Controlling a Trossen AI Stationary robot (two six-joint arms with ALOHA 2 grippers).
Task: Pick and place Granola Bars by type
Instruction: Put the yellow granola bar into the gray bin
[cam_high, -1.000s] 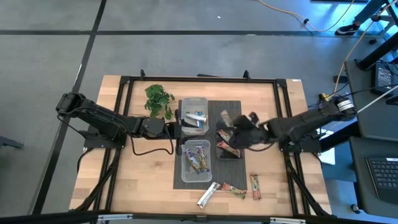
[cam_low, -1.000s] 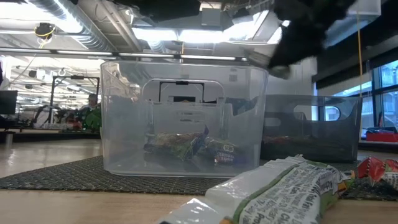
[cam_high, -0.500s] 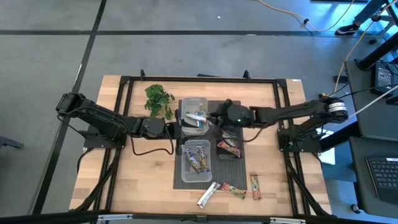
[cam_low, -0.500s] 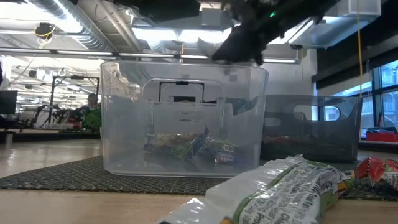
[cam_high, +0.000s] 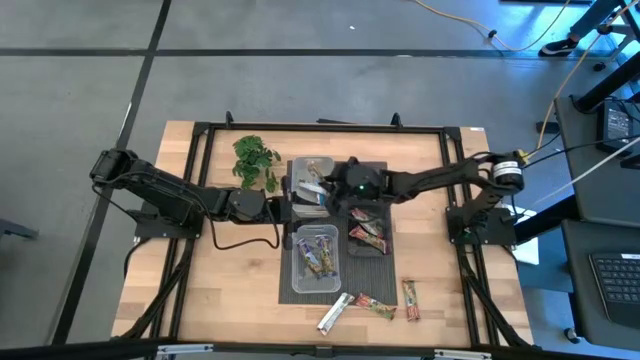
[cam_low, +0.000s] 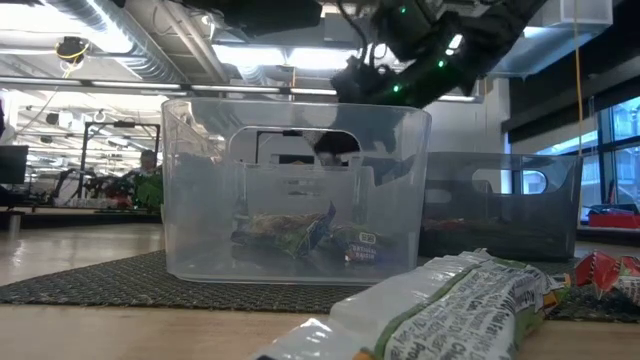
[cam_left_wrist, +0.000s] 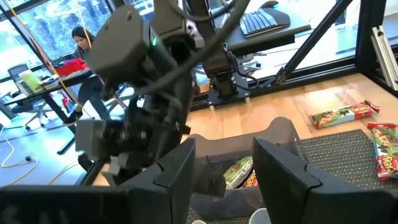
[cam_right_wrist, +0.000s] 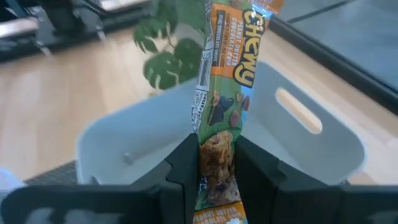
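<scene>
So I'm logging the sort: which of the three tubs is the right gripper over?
The far clear plastic tub beside the leafy sprig; the right gripper holds an orange and green wrapped bar above it.

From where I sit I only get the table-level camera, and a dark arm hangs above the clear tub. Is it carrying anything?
Observer: Yes. The right pincer is shut on a granola bar with an orange and green wrapper.
Operator: Is it over the tub right in front of me?
Observer: No, it is over the farther clear tub, the one behind yours.
Operator: Where is the other arm?
Observer: The left pincer sits at the opposite side of that farther tub, near a leafy sprig.
</scene>
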